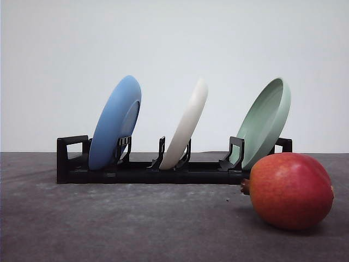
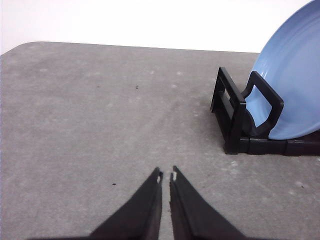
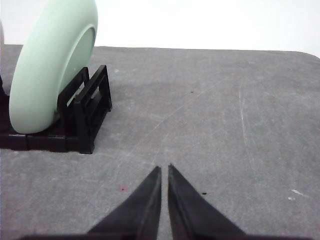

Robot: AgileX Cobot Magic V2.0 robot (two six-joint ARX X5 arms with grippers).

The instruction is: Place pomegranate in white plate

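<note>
The pomegranate (image 1: 290,190), red with a yellowish blush and a dark nub on its left side, lies on the grey table at the front right. The white plate (image 1: 188,126) stands on edge in the middle slot of a black rack (image 1: 136,170). My left gripper (image 2: 166,176) is shut with nothing in it, hovering over bare table beside the rack's blue-plate end. My right gripper (image 3: 164,169) is also shut and empty, over bare table beside the rack's green-plate end.
A blue plate (image 1: 115,122) leans in the rack's left slot and a pale green plate (image 1: 265,121) in its right slot, just behind the pomegranate. The grey table (image 1: 109,224) stretches in front of the rack. A white wall stands behind.
</note>
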